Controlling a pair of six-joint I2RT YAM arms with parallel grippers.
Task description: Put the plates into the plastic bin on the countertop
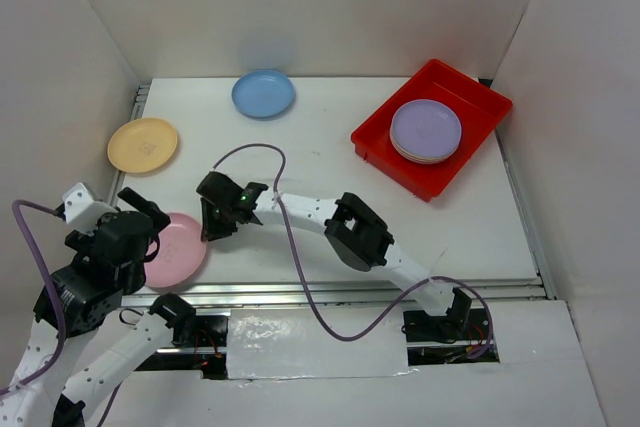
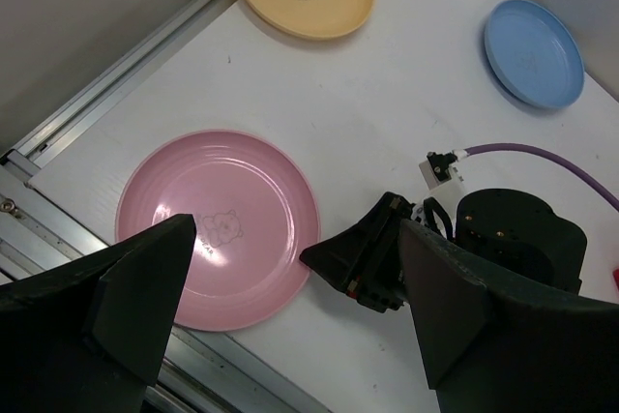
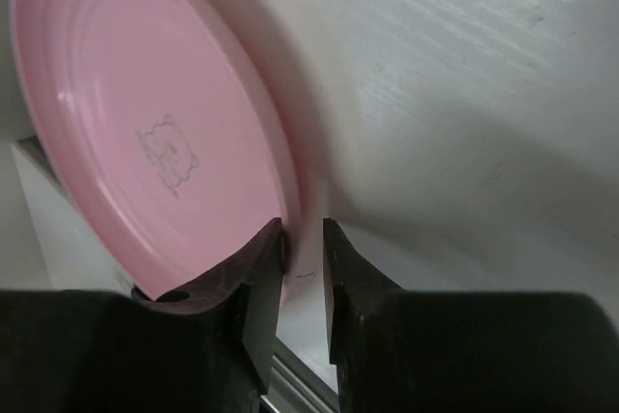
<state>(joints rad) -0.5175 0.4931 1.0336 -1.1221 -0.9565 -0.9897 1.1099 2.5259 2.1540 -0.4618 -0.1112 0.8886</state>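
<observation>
A pink plate [image 1: 178,252] lies flat on the countertop [image 1: 330,197] near its front left edge. My right gripper [image 3: 303,239] is low at that plate's right rim: the pink plate [image 3: 145,123] touches one finger, and a narrow gap shows before the other. My left gripper [image 2: 295,234] hovers wide open above the pink plate [image 2: 218,210], holding nothing. A yellow plate [image 1: 143,144] and a blue plate [image 1: 263,93] lie further back. The red plastic bin [image 1: 375,137] at the back right holds a stack topped by a lilac plate [image 1: 426,127].
A metal rail [image 1: 330,292] runs along the countertop's front edge, close to the pink plate. White walls enclose the sides and back. A purple cable [image 1: 290,247] trails along the right arm.
</observation>
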